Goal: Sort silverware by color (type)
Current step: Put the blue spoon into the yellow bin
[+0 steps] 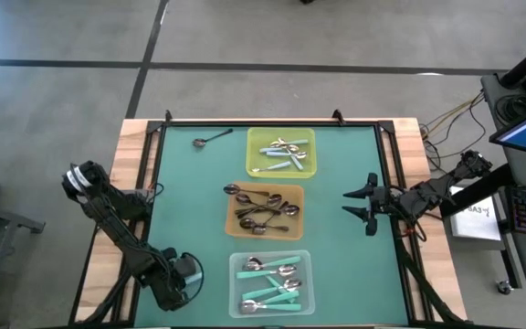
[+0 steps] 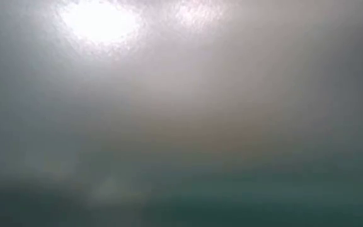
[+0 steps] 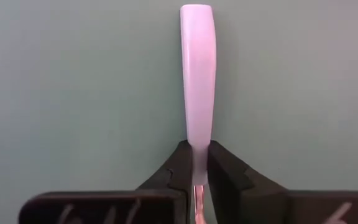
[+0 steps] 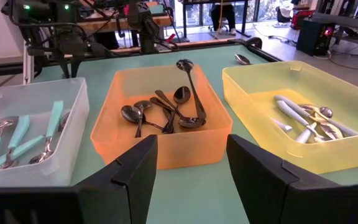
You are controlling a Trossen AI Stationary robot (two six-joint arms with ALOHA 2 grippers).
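Left gripper (image 3: 197, 171) sits low at the near left of the table (image 1: 190, 210), jaws pinched shut on the neck of a pale-handled spoon (image 3: 197, 74) lying flat on bare green mat. Right gripper (image 4: 190, 174) hovers at the right side, jaws part open and holding nothing, facing the orange tray (image 4: 160, 124) of dark spoons (image 4: 166, 112). One dark spoon (image 1: 210, 139) lies alone near the far edge; open mat flanks the trays.

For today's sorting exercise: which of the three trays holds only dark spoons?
The orange tray, middle of the row; the yellow tray and clear tray hold lighter-handled spoons.
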